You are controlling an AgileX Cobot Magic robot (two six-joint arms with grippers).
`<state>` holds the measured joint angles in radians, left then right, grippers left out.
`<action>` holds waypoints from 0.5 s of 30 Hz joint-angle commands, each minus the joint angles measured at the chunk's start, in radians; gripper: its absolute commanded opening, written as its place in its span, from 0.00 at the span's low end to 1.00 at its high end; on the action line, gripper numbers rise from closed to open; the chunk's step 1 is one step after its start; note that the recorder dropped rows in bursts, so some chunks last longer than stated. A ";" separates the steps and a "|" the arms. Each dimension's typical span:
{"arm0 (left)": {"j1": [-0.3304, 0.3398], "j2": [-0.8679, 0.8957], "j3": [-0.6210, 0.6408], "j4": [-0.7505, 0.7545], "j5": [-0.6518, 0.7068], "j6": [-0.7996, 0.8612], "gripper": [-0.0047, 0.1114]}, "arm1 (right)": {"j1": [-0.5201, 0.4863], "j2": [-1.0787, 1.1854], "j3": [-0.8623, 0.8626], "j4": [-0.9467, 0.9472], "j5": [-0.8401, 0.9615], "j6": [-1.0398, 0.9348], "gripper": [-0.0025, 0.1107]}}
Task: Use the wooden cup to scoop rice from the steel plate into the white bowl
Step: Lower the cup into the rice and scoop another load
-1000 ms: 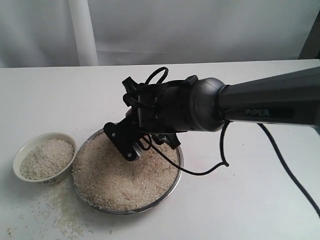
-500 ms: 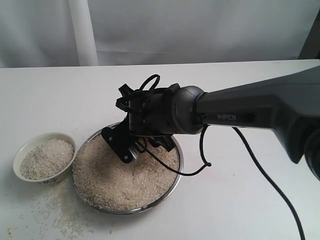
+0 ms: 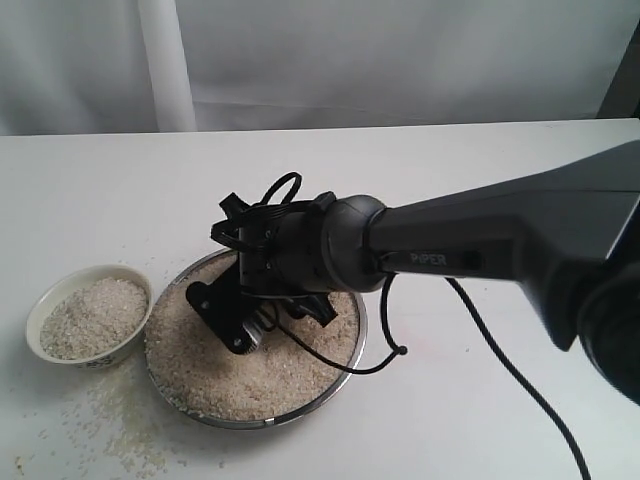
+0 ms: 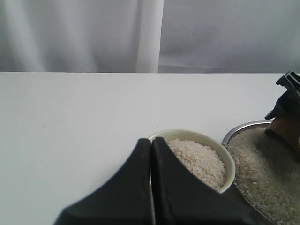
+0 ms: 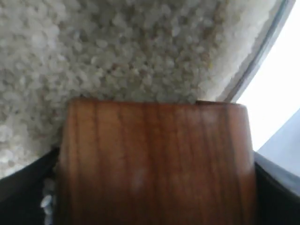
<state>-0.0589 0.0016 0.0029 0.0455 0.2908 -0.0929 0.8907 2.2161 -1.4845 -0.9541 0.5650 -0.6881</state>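
The steel plate (image 3: 322, 394) sits left of centre on the table, heaped with rice (image 3: 225, 380). My right gripper (image 3: 232, 316) is low over the plate's left half, shut on the wooden cup (image 5: 154, 154). The cup's mouth is pressed into the grains. In the exterior view the gripper hides the cup; in the left wrist view its brown side (image 4: 281, 127) shows at the plate's edge. The white bowl (image 3: 42, 299) stands just left of the plate, filled with rice (image 3: 90, 318). My left gripper (image 4: 151, 141) is shut and empty, near the bowl (image 4: 220, 151).
Loose grains (image 3: 110, 430) are scattered on the white table in front of the bowl and the plate. The right arm's black cable (image 3: 515, 375) trails over the table to the right. A white curtain (image 3: 165, 60) hangs behind the table.
My right gripper with the cup has moved left and lower across the plate, toward the bowl side, and into the rice. The bowl and plate have stayed put.
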 commanded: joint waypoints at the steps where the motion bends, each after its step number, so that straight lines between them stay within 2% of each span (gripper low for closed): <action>1: -0.004 -0.002 -0.003 -0.008 -0.006 -0.003 0.04 | 0.010 -0.003 -0.006 0.074 -0.047 -0.020 0.02; 15: -0.004 -0.002 -0.003 -0.008 -0.006 -0.003 0.04 | 0.010 -0.005 -0.006 0.343 -0.134 -0.049 0.02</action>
<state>-0.0589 0.0016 0.0029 0.0455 0.2908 -0.0929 0.8960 2.2159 -1.4866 -0.6753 0.4664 -0.7333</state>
